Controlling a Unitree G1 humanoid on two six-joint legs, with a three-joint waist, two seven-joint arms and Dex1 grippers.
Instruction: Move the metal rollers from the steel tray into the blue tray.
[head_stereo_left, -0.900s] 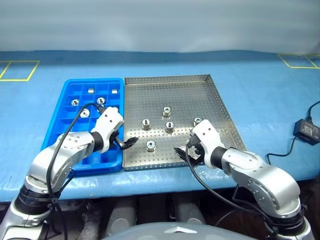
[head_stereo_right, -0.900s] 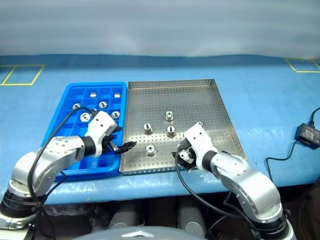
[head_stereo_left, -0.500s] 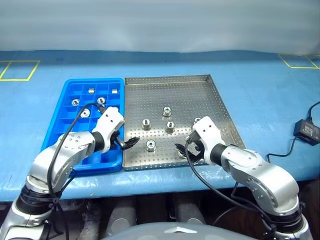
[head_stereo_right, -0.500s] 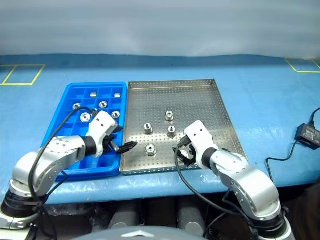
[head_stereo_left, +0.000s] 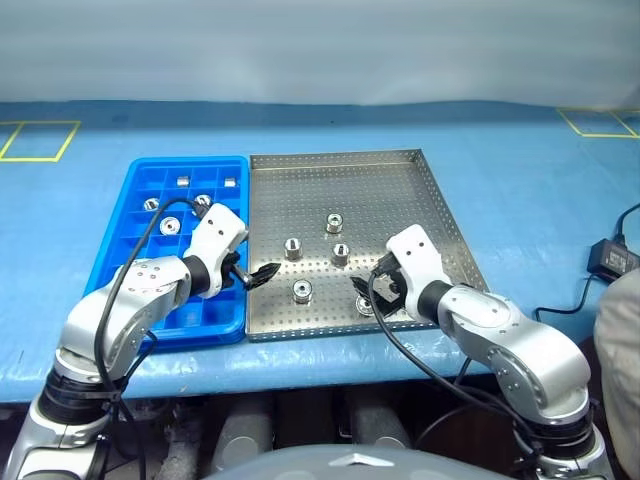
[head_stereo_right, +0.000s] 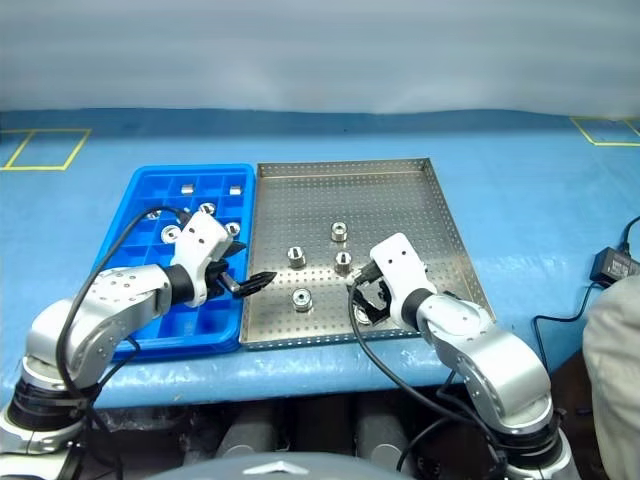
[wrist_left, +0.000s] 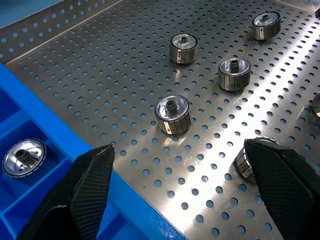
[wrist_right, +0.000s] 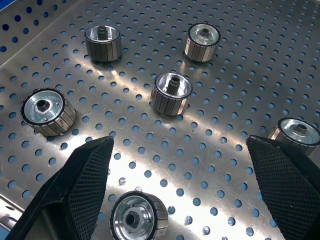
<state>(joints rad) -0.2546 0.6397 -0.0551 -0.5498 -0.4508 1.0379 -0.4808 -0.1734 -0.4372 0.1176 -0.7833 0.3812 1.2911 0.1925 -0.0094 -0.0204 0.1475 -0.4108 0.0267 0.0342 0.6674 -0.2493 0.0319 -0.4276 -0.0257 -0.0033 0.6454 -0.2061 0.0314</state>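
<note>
The steel tray (head_stereo_left: 440, 200) holds several metal rollers, among them one in the middle (head_stereo_left: 333, 222), one left of it (head_stereo_left: 293, 247) and one near the front (head_stereo_left: 302, 291). The blue tray (head_stereo_left: 140, 260) lies along its left side with several rollers in its far compartments (head_stereo_left: 170, 225). My left gripper (head_stereo_left: 255, 276) hangs open over the steel tray's left front part, just left of the front roller (wrist_left: 173, 114). Over the front middle, my right gripper (head_stereo_left: 370, 292) is open too, with a roller (wrist_right: 136, 217) low between its fingers (wrist_right: 85, 185), not gripped.
Both trays lie on a blue table. A black power adapter (head_stereo_left: 610, 258) with its cable lies at the right. A person's light sleeve (head_stereo_left: 620, 340) shows at the right edge. Yellow tape squares (head_stereo_left: 40, 140) mark the far corners.
Both grippers have edged slightly farther over the steel tray, still open. The right hand now hides one roller on the right. A person's sleeve has come in at the right edge.
</note>
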